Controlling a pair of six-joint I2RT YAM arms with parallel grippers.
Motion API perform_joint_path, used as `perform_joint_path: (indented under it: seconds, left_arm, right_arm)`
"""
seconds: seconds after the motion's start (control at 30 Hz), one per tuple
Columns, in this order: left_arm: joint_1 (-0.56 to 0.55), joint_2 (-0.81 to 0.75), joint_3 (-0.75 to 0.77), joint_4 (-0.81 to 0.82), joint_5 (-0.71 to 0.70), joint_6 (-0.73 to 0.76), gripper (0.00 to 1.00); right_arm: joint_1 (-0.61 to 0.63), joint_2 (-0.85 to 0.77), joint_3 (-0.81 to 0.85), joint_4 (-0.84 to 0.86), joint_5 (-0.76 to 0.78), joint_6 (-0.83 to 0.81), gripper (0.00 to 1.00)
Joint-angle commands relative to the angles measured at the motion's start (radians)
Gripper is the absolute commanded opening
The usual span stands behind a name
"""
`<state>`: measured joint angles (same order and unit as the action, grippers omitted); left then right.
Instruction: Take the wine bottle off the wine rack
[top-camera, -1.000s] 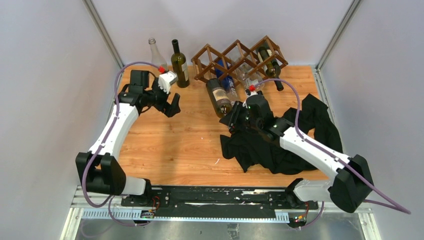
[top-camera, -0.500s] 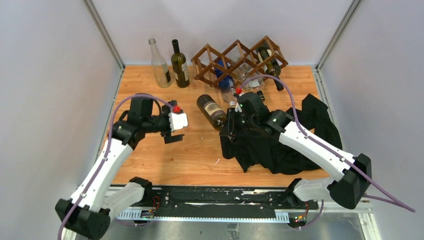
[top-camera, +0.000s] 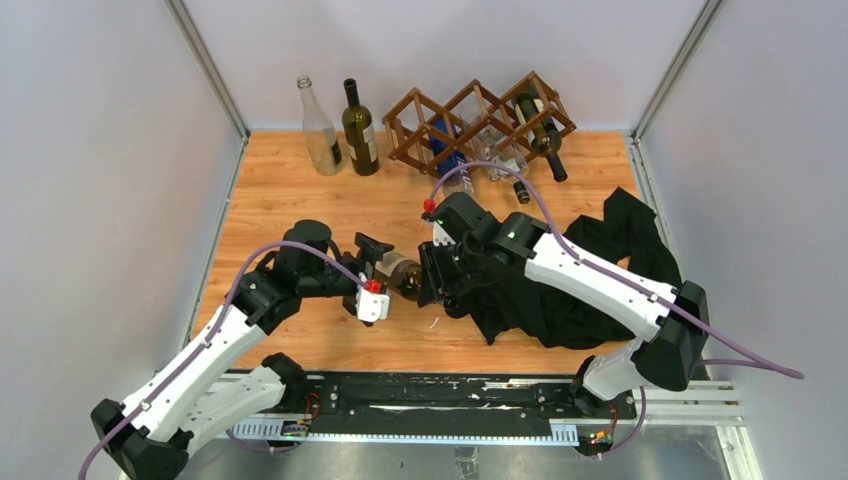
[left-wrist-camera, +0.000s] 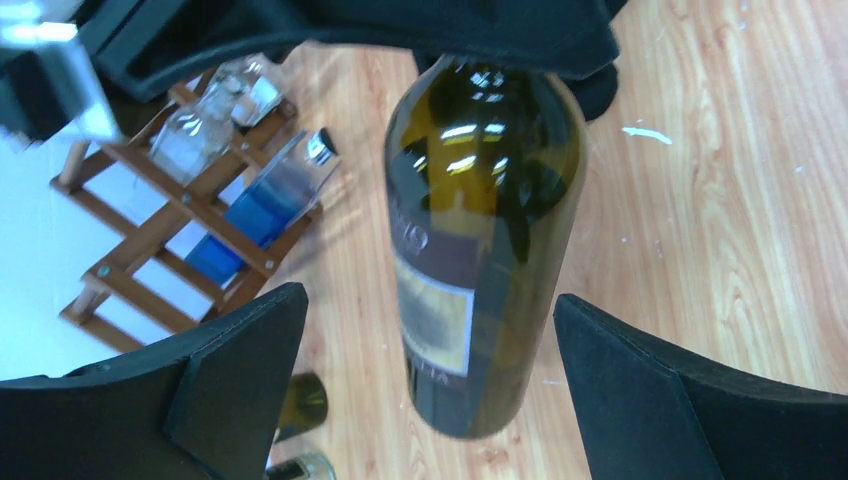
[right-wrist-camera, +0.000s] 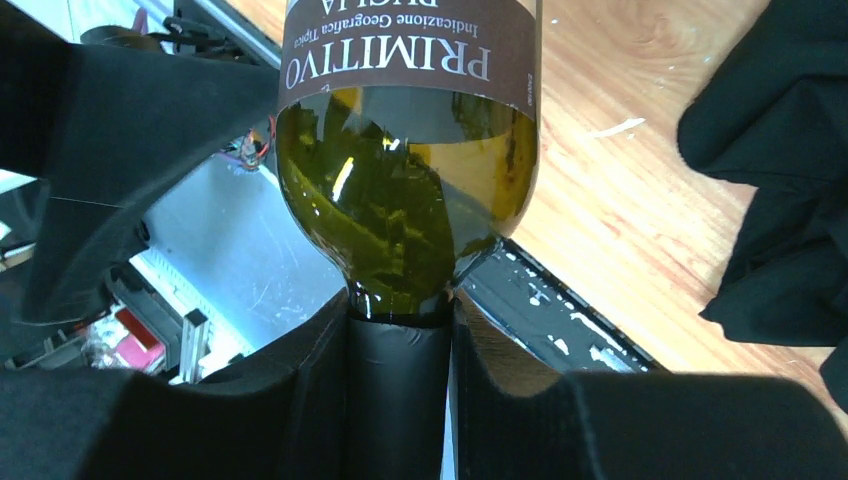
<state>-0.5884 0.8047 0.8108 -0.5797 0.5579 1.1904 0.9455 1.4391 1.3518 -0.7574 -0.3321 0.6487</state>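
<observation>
The wine bottle (top-camera: 402, 272) is dark green glass with a brown label. It is off the wine rack (top-camera: 480, 108) and lies roughly level over the middle of the table. My right gripper (top-camera: 428, 276) is shut on its black-capped neck, the neck pinched between both fingers (right-wrist-camera: 300, 400). In the right wrist view the bottle (right-wrist-camera: 410, 190) points away from the fingers. My left gripper (top-camera: 384, 270) is open, its jaws standing either side of the bottle's base without touching. The bottle (left-wrist-camera: 485, 250) fills the gap in the left wrist view, with the rack (left-wrist-camera: 150, 215) behind it.
A clear bottle (top-camera: 318, 128) and a dark bottle (top-camera: 359, 130) stand upright at the back left. The rack holds a blue bottle (top-camera: 450, 145), a clear one and a dark one (top-camera: 540, 135). A black cloth (top-camera: 600, 290) lies crumpled under the right arm.
My right arm carried the bottle from in front of the rack toward the near middle of the table. My left arm swung in from the back left, its open jaws now around the bottle's base.
</observation>
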Motion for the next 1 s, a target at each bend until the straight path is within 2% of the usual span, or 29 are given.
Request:
perform_joint_path:
  seconds: [0.0, 0.23, 0.3, 0.47, 0.57, 0.67, 0.73, 0.77, 0.8, 0.83, 0.87, 0.9, 0.93, 0.97]
  left_arm:
    - [-0.061, 0.039, 0.008, -0.054, -0.030, 0.022, 1.00]
    - [-0.106, 0.060, -0.034, -0.069, -0.030, 0.009, 1.00]
    - [-0.107, 0.066, -0.046, -0.030, -0.036, -0.028, 1.00]
    - [-0.108, 0.066, -0.117, 0.181, -0.111, -0.102, 0.99]
    - [-0.108, 0.100, -0.097, 0.186, -0.131, -0.135, 0.96]
    - [-0.108, 0.111, -0.095, 0.214, -0.144, -0.156, 0.83]
    - [-0.108, 0.107, -0.097, 0.238, -0.160, -0.166, 0.62]
    - [-0.108, 0.108, -0.091, 0.244, -0.164, -0.175, 0.52]
    - [-0.108, 0.107, -0.087, 0.246, -0.168, -0.184, 0.39]
    - [-0.108, 0.107, -0.082, 0.252, -0.175, -0.197, 0.23]
    - [-0.108, 0.105, -0.081, 0.265, -0.187, -0.211, 0.06]
    - [-0.108, 0.102, -0.083, 0.285, -0.200, -0.235, 0.00]
    - [-0.108, 0.096, -0.086, 0.304, -0.215, -0.265, 0.00]
    - [-0.108, 0.088, -0.089, 0.319, -0.226, -0.293, 0.00]
  right_arm:
    - [0.023, 0.001, 0.095, 0.014, -0.077, -0.022, 0.00]
    - [0.029, 0.025, 0.146, -0.013, -0.085, -0.015, 0.00]
    - [0.041, 0.032, 0.146, 0.006, -0.084, 0.004, 0.00]
    - [0.066, 0.044, 0.119, 0.084, -0.084, 0.042, 0.00]
    - [0.073, 0.047, 0.123, 0.094, -0.074, 0.044, 0.00]
    - [0.073, 0.043, 0.122, 0.091, -0.060, 0.037, 0.00]
    - [0.072, 0.041, 0.113, 0.086, -0.058, 0.034, 0.00]
    - [0.072, 0.040, 0.112, 0.076, -0.050, 0.031, 0.03]
    - [0.072, 0.040, 0.113, 0.068, -0.042, 0.027, 0.11]
    - [0.071, 0.037, 0.115, 0.057, -0.027, 0.022, 0.27]
    - [0.070, 0.033, 0.117, 0.047, -0.010, 0.017, 0.38]
    - [0.068, 0.027, 0.122, 0.035, 0.015, 0.015, 0.58]
    - [0.065, 0.018, 0.126, 0.020, 0.046, 0.009, 0.66]
    - [0.058, 0.008, 0.130, 0.008, 0.073, 0.005, 0.79]
